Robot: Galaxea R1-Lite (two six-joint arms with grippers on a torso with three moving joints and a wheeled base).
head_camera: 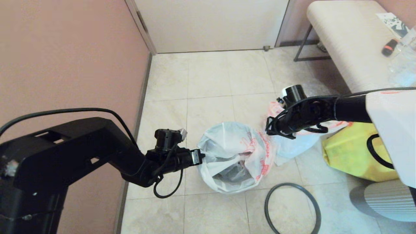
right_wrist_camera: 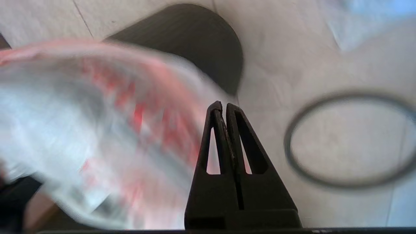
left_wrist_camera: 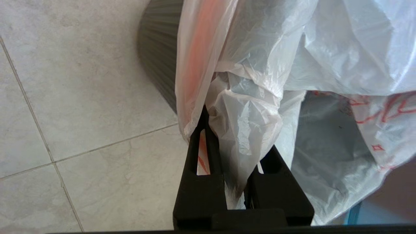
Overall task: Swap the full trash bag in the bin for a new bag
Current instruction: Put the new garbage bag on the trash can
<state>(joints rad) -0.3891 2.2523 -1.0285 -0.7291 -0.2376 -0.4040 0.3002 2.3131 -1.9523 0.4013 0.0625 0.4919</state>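
Bin (left_wrist_camera: 157, 55) stands at the centre of the head view, almost wholly draped by the new bag (head_camera: 235, 156), whose mouth gapes open over it. Left gripper (head_camera: 199, 156) pinches the bag's left rim; right gripper (head_camera: 269, 127), fingers together on nothing, hangs at the bag's upper right before the full bag (head_camera: 297, 143). Hoop (head_camera: 292, 209) lies at lower right.

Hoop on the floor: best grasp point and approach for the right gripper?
Pinch the hoop anywhere on its thin band, probably the arc nearest the new bag, coming straight down. It lies flat on the tiles with nothing inside it, so one finger can drop in, one outside. Right gripper must open first.
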